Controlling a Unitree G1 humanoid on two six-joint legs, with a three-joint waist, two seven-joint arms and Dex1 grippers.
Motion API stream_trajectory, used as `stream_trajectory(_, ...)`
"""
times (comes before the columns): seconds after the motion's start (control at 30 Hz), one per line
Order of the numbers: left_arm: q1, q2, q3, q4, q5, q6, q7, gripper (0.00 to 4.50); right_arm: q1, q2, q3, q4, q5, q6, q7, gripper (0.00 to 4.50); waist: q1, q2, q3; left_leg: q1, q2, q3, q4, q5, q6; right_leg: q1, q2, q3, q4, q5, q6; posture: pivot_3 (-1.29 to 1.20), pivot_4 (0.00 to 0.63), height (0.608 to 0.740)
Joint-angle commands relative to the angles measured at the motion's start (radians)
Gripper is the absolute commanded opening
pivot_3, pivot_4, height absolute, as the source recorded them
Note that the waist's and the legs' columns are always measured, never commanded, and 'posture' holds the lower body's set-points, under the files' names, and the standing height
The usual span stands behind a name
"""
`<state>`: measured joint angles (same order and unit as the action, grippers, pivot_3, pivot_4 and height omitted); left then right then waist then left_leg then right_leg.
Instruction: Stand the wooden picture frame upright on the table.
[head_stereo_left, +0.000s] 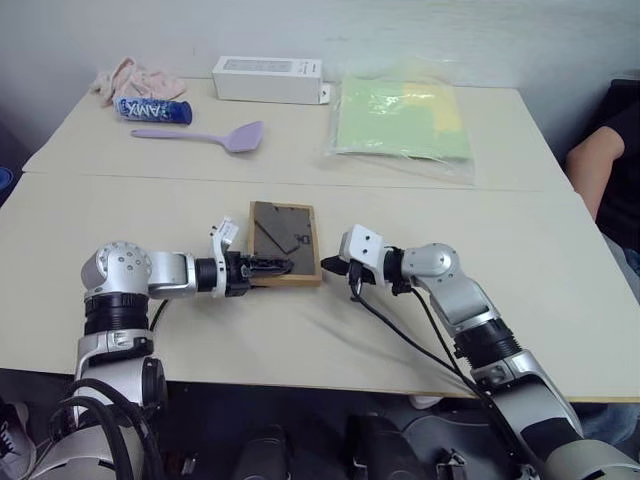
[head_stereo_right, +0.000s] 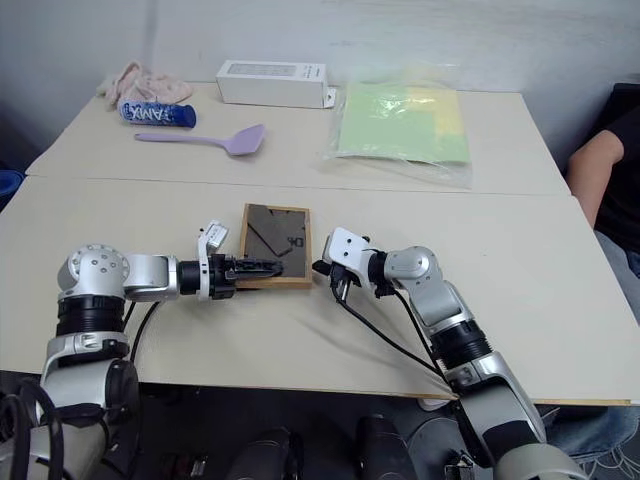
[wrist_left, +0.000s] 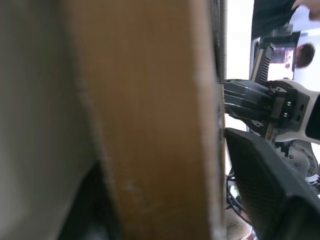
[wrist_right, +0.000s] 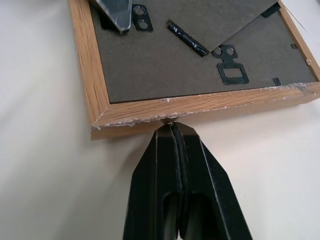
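table (head_stereo_left: 420, 300) | wooden picture frame (head_stereo_left: 287, 240) lifted off it | left jaws grasping its edge | right jaws clenched, touching

One light-wood rectangular picture frame (head_stereo_left: 285, 243), dark back panel up, between two black-fingered grippers: left gripper (head_stereo_left: 268, 267), right gripper (head_stereo_left: 330, 266). One white oblong box (head_stereo_left: 266, 79). One lilac plastic spatula (head_stereo_left: 203, 134). One blue can (head_stereo_left: 152, 109). One pink cloth (head_stereo_left: 135, 78). One clear bag of green-yellow sheets (head_stereo_left: 403, 117).

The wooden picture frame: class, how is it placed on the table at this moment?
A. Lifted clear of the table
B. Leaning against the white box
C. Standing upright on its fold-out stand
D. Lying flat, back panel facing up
A: the wooden picture frame is lifted clear of the table, its dark back panel and stand facing up.
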<state>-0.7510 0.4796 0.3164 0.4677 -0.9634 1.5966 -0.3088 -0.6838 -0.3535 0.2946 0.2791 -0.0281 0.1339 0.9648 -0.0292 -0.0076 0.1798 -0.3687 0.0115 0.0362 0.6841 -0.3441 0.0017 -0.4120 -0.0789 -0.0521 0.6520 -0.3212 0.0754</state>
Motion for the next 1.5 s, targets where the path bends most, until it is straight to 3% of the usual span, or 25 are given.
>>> stream_trajectory(0.03, 0.029, -0.002, 0.022, -0.043, -0.001, 0.018, 0.030, 1.53, 0.015, -0.031, -0.028, -0.036, 0.032, -0.020, 0.025, 0.00, 0.000, 0.000, 0.000, 0.000, 0.000, 0.000, 0.000, 0.000, 0.000, 0.000, 0.000, 0.000, 0.000, 0.000, 0.000, 0.00, 0.150, 0.740)
stream_trajectory(0.07, 0.038, -0.007, 0.044, -0.059, 0.005, 0.018, 0.037, 1.29, 0.024, -0.043, -0.037, -0.038, 0.041, -0.021, 0.030, 0.00, 0.000, 0.000, 0.000, 0.000, 0.000, 0.000, 0.000, 0.000, 0.000, 0.000, 0.000, 0.000, 0.000, 0.000, 0.000, 0.00, 0.150, 0.740)
stream_trajectory(0.17, 0.093, -0.024, 0.103, -0.177, -0.009, -0.045, 0.005, 1.27, 0.054, -0.072, -0.093, -0.053, 0.100, -0.041, 0.049, 0.00, -0.001, 0.000, 0.000, 0.000, 0.000, 0.000, 0.000, 0.000, 0.000, 0.000, 0.000, 0.000, 0.000, 0.000, 0.000, 0.00, 0.150, 0.740)
stream_trajectory(0.27, 0.192, 0.003, 0.043, -0.374, 0.026, -0.227, -0.121, 1.27, 0.060, -0.071, -0.180, -0.081, 0.211, 0.022, 0.060, 0.55, -0.007, -0.001, 0.000, 0.000, 0.001, 0.001, 0.000, 0.000, -0.001, 0.000, 0.001, 0.001, 0.000, 0.000, 0.000, 0.00, 0.150, 0.740)
stream_trajectory(0.4, 0.326, 0.081, -0.106, -0.542, 0.165, -0.538, -0.339, 1.27, 0.039, -0.087, -0.234, -0.172, 0.389, 0.222, 0.151, 1.91, -0.008, -0.001, 0.000, 0.000, 0.002, 0.000, -0.002, 0.001, -0.003, -0.001, 0.002, 0.000, 0.000, 0.000, -0.001, 0.00, 0.150, 0.740)
stream_trajectory(0.63, 0.384, 0.099, -0.212, -0.580, 0.244, -0.678, -0.442, 1.27, -0.071, -0.015, -0.194, -0.226, 0.471, 0.348, 0.154, 4.35, 0.003, -0.001, 0.000, 0.000, 0.002, 0.000, -0.002, 0.001, -0.002, -0.001, 0.001, 0.001, -0.006, 0.000, -0.001, 0.00, 0.150, 0.740)
stream_trajectory(0.93, 0.379, 0.100, -0.249, -0.601, 0.255, -0.683, -0.473, 1.27, -0.116, 0.091, -0.100, -0.194, 0.442, 0.328, 0.147, 4.45, 0.002, -0.001, 0.000, -0.002, 0.002, 0.000, -0.002, -0.001, 0.001, -0.001, 0.000, 0.000, -0.004, 0.000, 0.000, 0.00, 0.150, 0.740)
stream_trajectory(1.3, 0.400, 0.106, -0.232, -0.610, 0.247, -0.684, -0.481, 1.27, -0.039, 0.029, -0.160, -0.302, 0.520, 0.386, 0.162, 4.45, 0.002, -0.001, 0.000, -0.002, 0.002, 0.000, -0.002, -0.001, 0.001, -0.001, 0.000, 0.000, -0.004, 0.000, 0.000, 0.00, 0.150, 0.740)
stream_trajectory(1.5, 0.401, 0.103, -0.245, -0.610, 0.254, -0.690, -0.489, 1.27, -0.073, 0.051, -0.154, -0.191, 0.466, 0.358, 0.095, 4.45, -0.002, -0.001, 0.000, -0.002, 0.002, 0.000, -0.002, -0.001, 0.001, -0.001, 0.000, 0.000, -0.005, 0.000, 0.000, 0.00, 0.150, 0.740)
